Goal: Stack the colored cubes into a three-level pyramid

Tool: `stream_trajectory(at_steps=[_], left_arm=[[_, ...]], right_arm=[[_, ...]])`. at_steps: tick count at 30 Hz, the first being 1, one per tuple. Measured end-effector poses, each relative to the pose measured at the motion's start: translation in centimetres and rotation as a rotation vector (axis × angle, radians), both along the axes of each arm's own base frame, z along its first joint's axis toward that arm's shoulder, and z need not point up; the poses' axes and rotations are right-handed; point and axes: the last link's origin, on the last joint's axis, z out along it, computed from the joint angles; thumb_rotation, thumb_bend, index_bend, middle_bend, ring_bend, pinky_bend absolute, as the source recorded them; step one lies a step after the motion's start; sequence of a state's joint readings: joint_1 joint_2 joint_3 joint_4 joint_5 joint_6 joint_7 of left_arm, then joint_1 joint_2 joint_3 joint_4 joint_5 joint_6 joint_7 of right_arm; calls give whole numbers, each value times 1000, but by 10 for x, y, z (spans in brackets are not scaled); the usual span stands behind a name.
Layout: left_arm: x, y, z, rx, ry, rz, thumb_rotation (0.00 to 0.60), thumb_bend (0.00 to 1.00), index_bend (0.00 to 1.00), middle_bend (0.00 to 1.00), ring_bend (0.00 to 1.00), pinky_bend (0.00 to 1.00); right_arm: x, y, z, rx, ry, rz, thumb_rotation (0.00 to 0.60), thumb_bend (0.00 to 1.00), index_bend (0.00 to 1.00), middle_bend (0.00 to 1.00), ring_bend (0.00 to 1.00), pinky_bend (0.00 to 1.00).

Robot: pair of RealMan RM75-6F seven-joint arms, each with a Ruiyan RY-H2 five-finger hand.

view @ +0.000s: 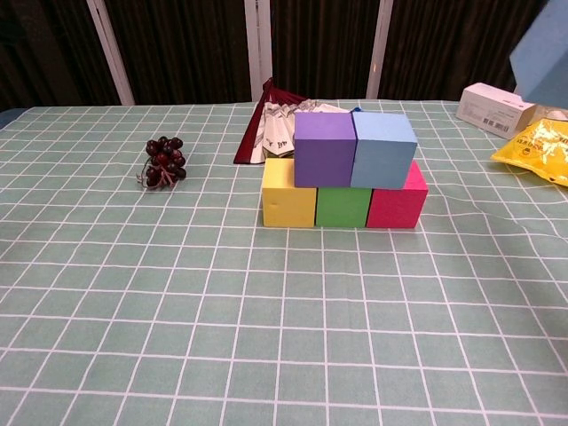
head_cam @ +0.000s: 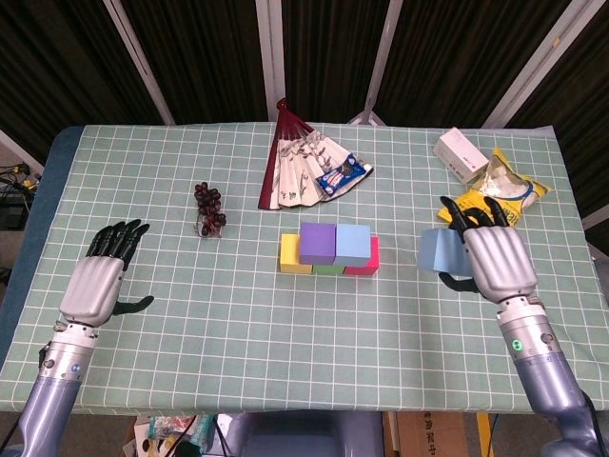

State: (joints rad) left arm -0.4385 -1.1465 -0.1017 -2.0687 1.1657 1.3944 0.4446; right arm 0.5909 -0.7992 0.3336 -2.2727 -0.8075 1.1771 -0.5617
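A yellow cube [head_cam: 294, 254], a green cube [view: 343, 207] and a pink cube [view: 396, 203] form a row mid-table. A purple cube [head_cam: 317, 242] and a light-blue cube [head_cam: 352, 242] sit on top of them. My right hand [head_cam: 496, 257] holds another light-blue cube [head_cam: 439, 251] in the air, right of the stack; that cube [view: 541, 64] shows at the chest view's top right edge. My left hand [head_cam: 95, 282] hovers open over the table's left side, holding nothing.
A bunch of dark grapes [head_cam: 209, 208] lies left of the stack. A folding fan [head_cam: 298, 168] with a small packet lies behind it. A white box [head_cam: 461, 154] and a yellow snack bag [head_cam: 493, 211] sit at the back right.
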Motion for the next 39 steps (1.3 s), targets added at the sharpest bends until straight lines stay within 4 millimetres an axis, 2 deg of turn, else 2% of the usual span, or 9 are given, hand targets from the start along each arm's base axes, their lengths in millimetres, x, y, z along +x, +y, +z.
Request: stream_trajectory(at_steps=[7, 18, 26, 39], left_arm=[[-5, 4, 1, -14, -3, 27, 600, 104, 0, 23, 0, 0], [-13, 6, -1, -52, 1, 64, 600, 104, 0, 23, 0, 0], [-13, 8, 3, -49, -11, 66, 600, 104, 0, 23, 0, 0], [-10, 10, 9, -25, -21, 48, 600, 104, 0, 21, 0, 0]], right_arm=[[44, -19, -9, 31, 80, 39, 600, 238, 16, 422, 203, 0], [108, -42, -55, 118, 192, 67, 600, 238, 16, 422, 203, 0], [126, -54, -76, 135, 230, 50, 600, 237, 16, 422, 203, 0], [146, -62, -86, 193, 187, -89, 600, 237, 15, 423, 203, 0]])
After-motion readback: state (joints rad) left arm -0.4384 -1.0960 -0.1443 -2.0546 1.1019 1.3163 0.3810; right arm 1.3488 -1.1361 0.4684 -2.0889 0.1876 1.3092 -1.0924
